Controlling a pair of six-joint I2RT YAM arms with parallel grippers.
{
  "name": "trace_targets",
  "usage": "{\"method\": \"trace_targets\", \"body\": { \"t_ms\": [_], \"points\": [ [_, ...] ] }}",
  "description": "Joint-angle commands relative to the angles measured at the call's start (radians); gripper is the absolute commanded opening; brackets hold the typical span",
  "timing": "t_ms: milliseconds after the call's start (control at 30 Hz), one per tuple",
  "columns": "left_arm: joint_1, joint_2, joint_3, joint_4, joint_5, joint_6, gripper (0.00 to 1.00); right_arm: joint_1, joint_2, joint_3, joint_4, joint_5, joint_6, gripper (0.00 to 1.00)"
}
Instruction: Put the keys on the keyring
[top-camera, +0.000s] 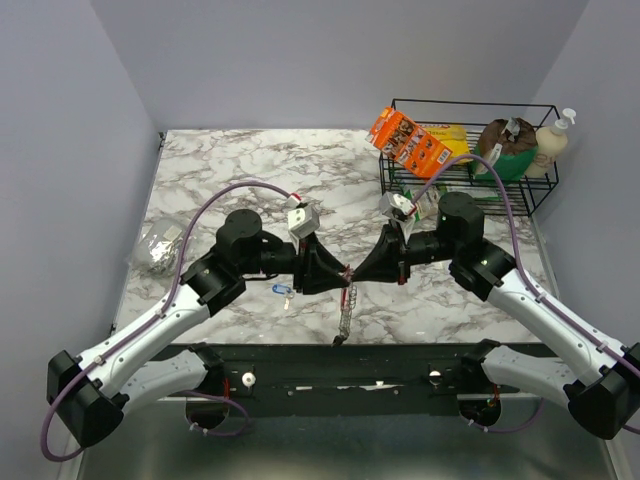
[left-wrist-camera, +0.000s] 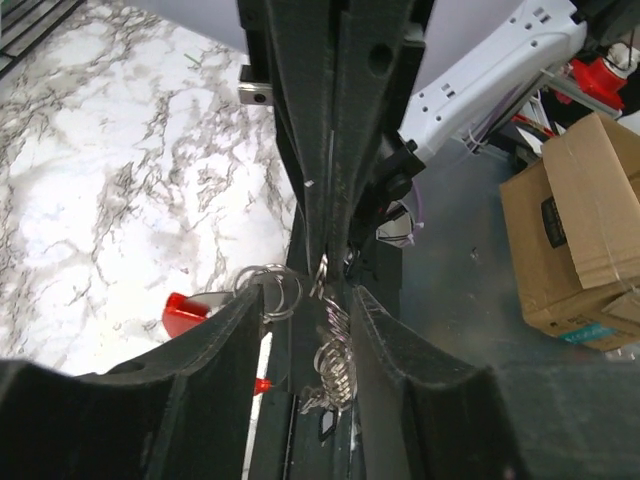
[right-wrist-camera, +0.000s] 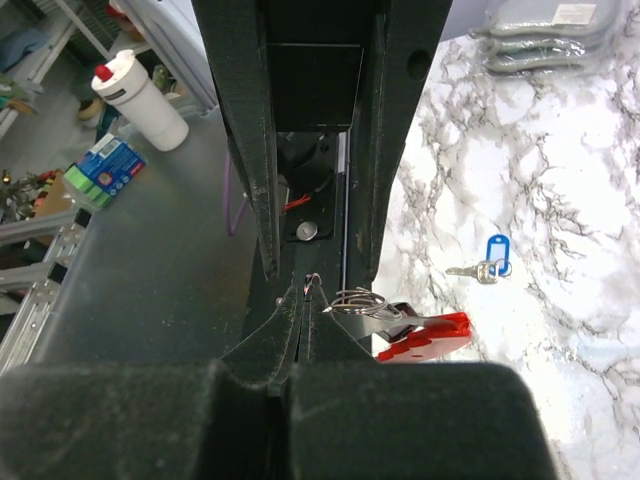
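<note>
The keyring (top-camera: 345, 310) is a silver braided strip with split rings and a red plastic piece, hanging above the table's near edge between the two grippers. My right gripper (top-camera: 358, 270) (right-wrist-camera: 303, 300) is shut on the keyring's top; a small wire loop sticks out of its closed tips, with the rings (right-wrist-camera: 360, 300) and red piece (right-wrist-camera: 425, 335) just beside them. My left gripper (top-camera: 335, 272) (left-wrist-camera: 310, 300) faces it, open, and the braided strip (left-wrist-camera: 338, 345) hangs between its fingers close to the right one. A blue-headed key (top-camera: 281, 290) (right-wrist-camera: 490, 265) lies on the marble to the left.
A black wire basket (top-camera: 545, 185) at the back right holds an orange box (top-camera: 405, 140), a bottle and other goods. A crumpled clear bag (top-camera: 160, 245) lies at the left edge. Off the table, a cardboard box (left-wrist-camera: 590, 230) stands beyond the near edge.
</note>
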Motion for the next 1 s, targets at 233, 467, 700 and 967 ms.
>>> {"method": "trace_targets", "body": {
  "t_ms": [233,467,700,967],
  "points": [
    [-0.007,-0.136,-0.139,0.223,0.116,0.098,0.54,-0.005,0.004,0.05,0.047,-0.123,-0.008,0.01],
    [-0.006,-0.121,-0.096,0.159,0.065,0.178,0.52,-0.005,0.01,0.054,0.048,-0.133,-0.005,0.01],
    [-0.007,-0.07,-0.059,0.174,0.078,0.178,0.47,-0.006,0.012,0.051,0.047,-0.13,-0.007,0.0],
    [-0.015,-0.035,-0.032,0.145,0.088,0.184,0.43,-0.006,0.007,0.05,0.048,-0.117,-0.005,0.0]
  ]
}}
